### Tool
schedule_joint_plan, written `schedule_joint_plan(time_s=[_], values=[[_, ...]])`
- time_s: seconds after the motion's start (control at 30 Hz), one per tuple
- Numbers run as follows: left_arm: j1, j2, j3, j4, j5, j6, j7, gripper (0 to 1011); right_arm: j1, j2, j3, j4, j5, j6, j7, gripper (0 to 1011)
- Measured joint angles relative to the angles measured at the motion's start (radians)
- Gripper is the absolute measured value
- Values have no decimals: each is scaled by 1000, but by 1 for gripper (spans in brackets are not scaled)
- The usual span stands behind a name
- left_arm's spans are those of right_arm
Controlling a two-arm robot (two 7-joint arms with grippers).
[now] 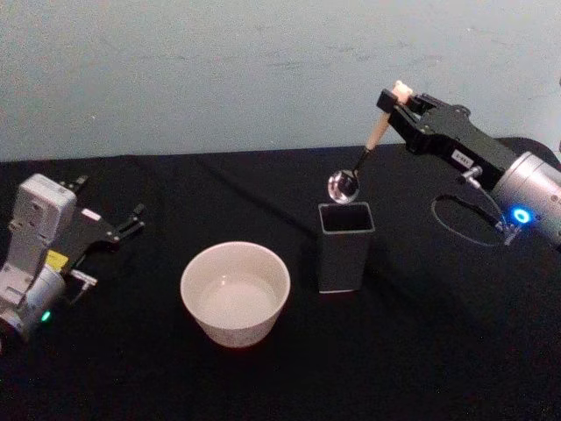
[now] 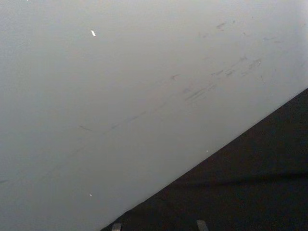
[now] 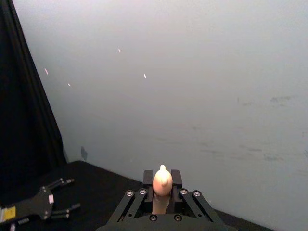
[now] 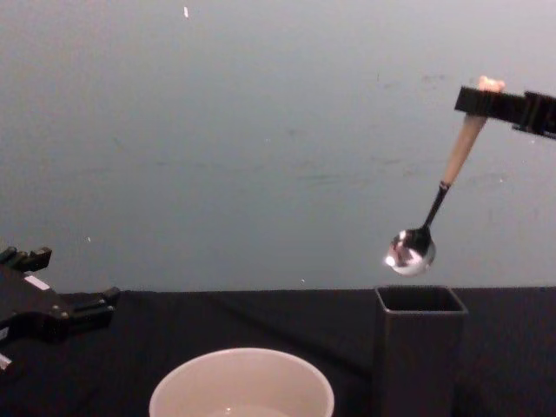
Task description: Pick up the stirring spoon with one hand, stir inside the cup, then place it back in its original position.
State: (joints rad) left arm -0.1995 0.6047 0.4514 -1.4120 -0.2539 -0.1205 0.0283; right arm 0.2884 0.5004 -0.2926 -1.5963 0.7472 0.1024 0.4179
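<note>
On the desk [image 1: 438, 351], the cup [image 1: 235, 293] is sitting just left of the holder [image 1: 345, 246]. Left pincer [image 1: 112, 203] is idling wide open, well left of the holder. Right pincer [image 1: 392, 98] is clamping the spoon [image 1: 373, 139] by its bear end, bowl dangling just above the holder's mouth, handle leaning up and right.
</note>
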Motion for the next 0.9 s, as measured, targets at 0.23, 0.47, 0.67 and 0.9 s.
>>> schedule_joint_plan(time_s=[0.23,0.47,0.67,0.9], values=[[0,0,0,0,0,0,0,1001,9,-3,-10,-15,25,1,-6,214],[0,0,0,0,0,0,0,1001,25,-8,-52,-17,35,12,3,214],[0,0,0,0,0,0,0,1001,41,-13,-96,-6,36,16,25,214],[0,0,0,0,0,0,0,1001,53,-16,-150,5,34,14,58,214]])
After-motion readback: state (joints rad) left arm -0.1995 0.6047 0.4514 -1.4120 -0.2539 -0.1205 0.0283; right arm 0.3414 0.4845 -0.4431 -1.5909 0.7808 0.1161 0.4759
